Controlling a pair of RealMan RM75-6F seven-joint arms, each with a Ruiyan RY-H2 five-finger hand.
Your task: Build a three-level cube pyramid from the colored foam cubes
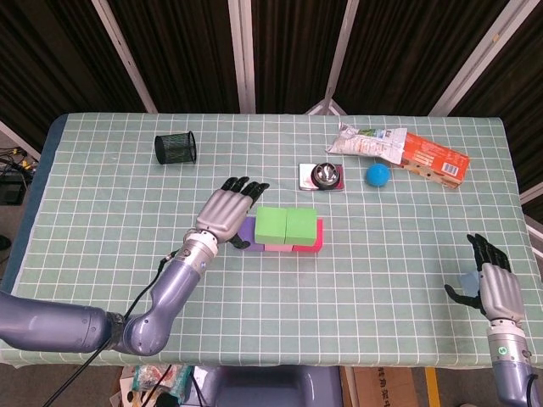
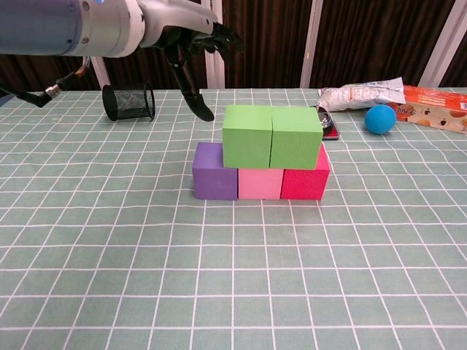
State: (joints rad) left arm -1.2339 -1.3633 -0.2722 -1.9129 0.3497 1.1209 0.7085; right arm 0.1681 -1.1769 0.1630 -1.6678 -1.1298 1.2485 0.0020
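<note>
Two green cubes point(image 2: 272, 136) sitting on the purple, pink and red row point(image 2: 260, 181), left hand point(image 1: 227, 212) hovering empty beside them with fingers spread, right hand point(image 1: 488, 284) idling open near the table edge; top cube wanted next

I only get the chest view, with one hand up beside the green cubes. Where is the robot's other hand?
Observer: The right hand is out by the front right corner of the table, far from the cubes. Only the head view shows it.
Operator: Is it holding a cube?
Observer: Something pale blue shows at its palm. I cannot tell what it is or whether it is gripped.
Operator: What is tucked behind the green cubes?
Observer: A shiny round metal thing on a square base, standing apart from them, further back on the table.
</note>
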